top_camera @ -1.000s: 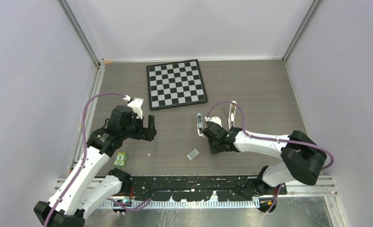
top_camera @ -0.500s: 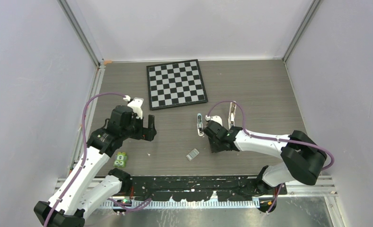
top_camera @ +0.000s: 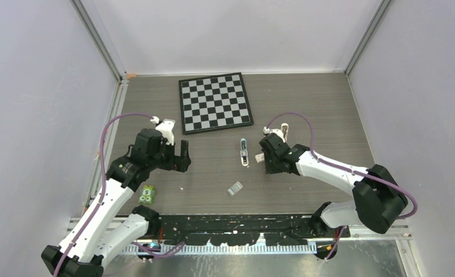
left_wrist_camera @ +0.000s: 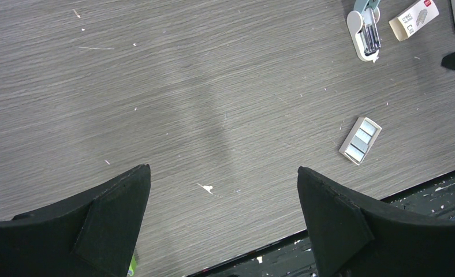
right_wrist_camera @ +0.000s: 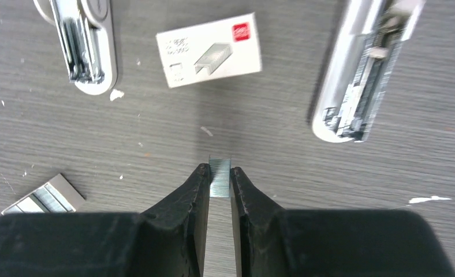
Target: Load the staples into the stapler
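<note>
- Gripping the staples [right_wrist_camera: 219,164] at their tip, the right pincer [right_wrist_camera: 219,173] hangs right of the bench [top_camera: 329,104] centre; the stapler [right_wrist_camera: 352,75] lies open nearer the right edge.
- Left pincer [left_wrist_camera: 220,169] gapes empty toward the left edge.
- Risk: so narrow a hold may let the staples twist and miss the stapler.

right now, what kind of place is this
Probably a robot test cell: plain pale walls and aluminium frame posts box in a grey wood-grain table carrying a black-and-white checkerboard, a white left arm and a white right arm.
</note>
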Motion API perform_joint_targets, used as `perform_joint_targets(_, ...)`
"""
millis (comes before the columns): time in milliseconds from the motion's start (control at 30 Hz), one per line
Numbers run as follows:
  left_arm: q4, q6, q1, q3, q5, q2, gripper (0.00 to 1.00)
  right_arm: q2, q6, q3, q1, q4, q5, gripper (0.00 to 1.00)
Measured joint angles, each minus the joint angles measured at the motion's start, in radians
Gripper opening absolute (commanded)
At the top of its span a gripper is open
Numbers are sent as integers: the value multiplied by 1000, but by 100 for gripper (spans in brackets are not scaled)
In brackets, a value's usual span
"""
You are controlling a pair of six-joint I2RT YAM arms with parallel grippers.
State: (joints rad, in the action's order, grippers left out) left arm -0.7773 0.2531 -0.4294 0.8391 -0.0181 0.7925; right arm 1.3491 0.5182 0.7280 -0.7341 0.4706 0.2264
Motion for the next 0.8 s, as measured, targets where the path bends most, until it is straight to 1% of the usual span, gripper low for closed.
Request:
perform_joint_targets(233,0,0,0,0,0,0,100,-67,-82,58,152,54,-11,24)
perform_joint_targets(400,0,0,0,0,0,0,100,-52,-123,100,284,57,-41,24)
perform_joint_targets(600,1,0,0,0,-2,9,100,27,-146,137,340,60,-69,24)
perform_joint_targets(800,1,0,0,0,-8,11,100,45,-158,159,373,63,-76,24)
